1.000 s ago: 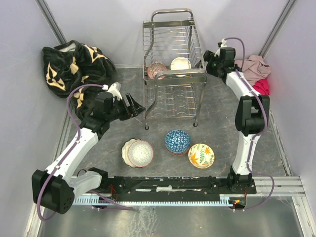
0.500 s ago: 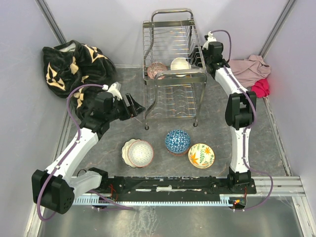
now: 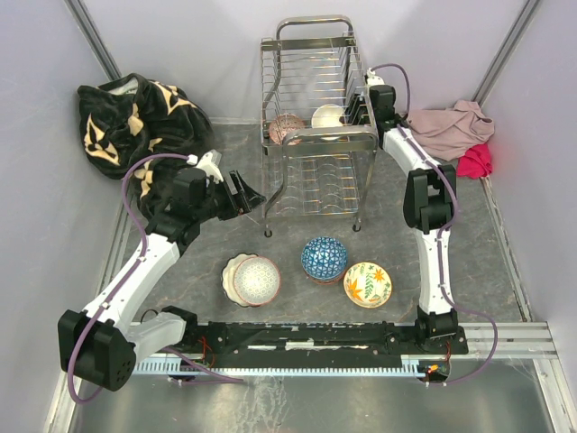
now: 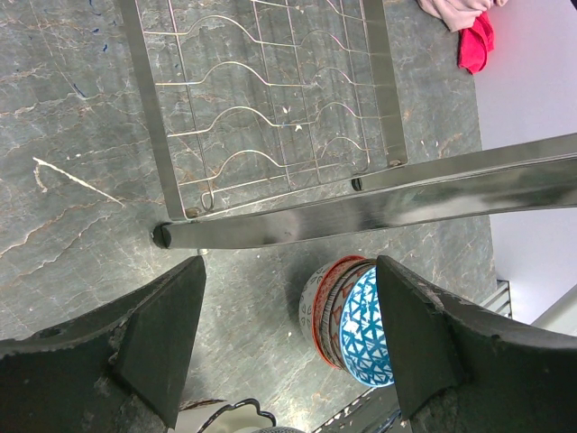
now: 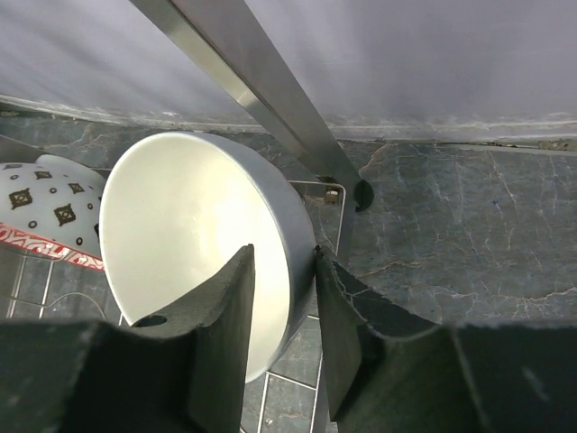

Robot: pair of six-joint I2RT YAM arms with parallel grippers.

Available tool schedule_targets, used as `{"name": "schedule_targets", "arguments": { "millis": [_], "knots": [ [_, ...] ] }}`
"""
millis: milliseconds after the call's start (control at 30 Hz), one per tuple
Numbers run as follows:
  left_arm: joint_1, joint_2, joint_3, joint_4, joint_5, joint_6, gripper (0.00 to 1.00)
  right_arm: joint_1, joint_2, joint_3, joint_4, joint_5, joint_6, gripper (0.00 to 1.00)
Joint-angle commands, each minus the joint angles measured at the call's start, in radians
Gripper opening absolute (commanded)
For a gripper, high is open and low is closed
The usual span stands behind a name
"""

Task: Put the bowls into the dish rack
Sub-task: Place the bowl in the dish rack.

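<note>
Right fingers [image 5: 281, 260]: closing on the rim of the white bowl [image 5: 185, 239], one finger inside and one on its grey outer wall.
White bowl: in the dish rack [image 3: 317, 135], at the rack's right side. It stands on edge and tilted, plain inside showing to the wrist camera. Cannot tell which tier.
Dotted bowl [image 5: 41, 212]: also in the rack, just left of the white bowl and partly hidden behind it. On edge, white with dark diamonds and a red band.
Left fingers [image 4: 288, 269]: spread wide, gripping nothing, held over the worktop [image 4: 72, 153] off the rack's near-left foot, apart from it.
Dish rack: upright on its feet, middle-far on the worktop. Long axis runs from the arms toward the back wall, with a looped handle at the near end and one at the far end.
Blue bowl [image 3: 324, 257]: on the worktop, on the near side of the rack, nested on a red-striped bowl [image 4: 315, 311].
Fine-patterned bowl [image 3: 259, 280]: left of the blue bowl, sitting in a scalloped cream bowl [image 3: 231, 269].
Leaf bowl [image 3: 368, 284]: just right of the blue bowl, opening up.
Black blanket [image 3: 135, 117]: far-left corner.
Pink cloth [image 3: 455, 126], red cloth [image 3: 475, 161]: far right, by the wall.
</note>
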Motion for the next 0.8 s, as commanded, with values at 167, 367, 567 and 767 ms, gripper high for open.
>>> {"name": "schedule_targets", "arguments": {
  "millis": [167, 367, 567, 767],
  "knots": [
    [0.006, -0.011, 0.017, 0.034, 0.023, 0.005, 0.82, 0.025, -0.010, 0.012, 0.078, 0.039, -0.077, 0.19],
    [0.006, -0.013, 0.018, 0.033, 0.023, 0.005, 0.82, 0.031, -0.041, -0.070, 0.170, 0.052, -0.124, 0.00],
    [0.006, -0.010, 0.017, 0.034, 0.024, 0.005, 0.82, 0.043, -0.130, -0.292, 0.401, 0.114, -0.159, 0.00],
    [0.006, -0.010, 0.014, 0.034, 0.023, 0.004, 0.82, 0.079, -0.205, -0.515, 0.743, 0.250, -0.240, 0.00]
  ]
}}
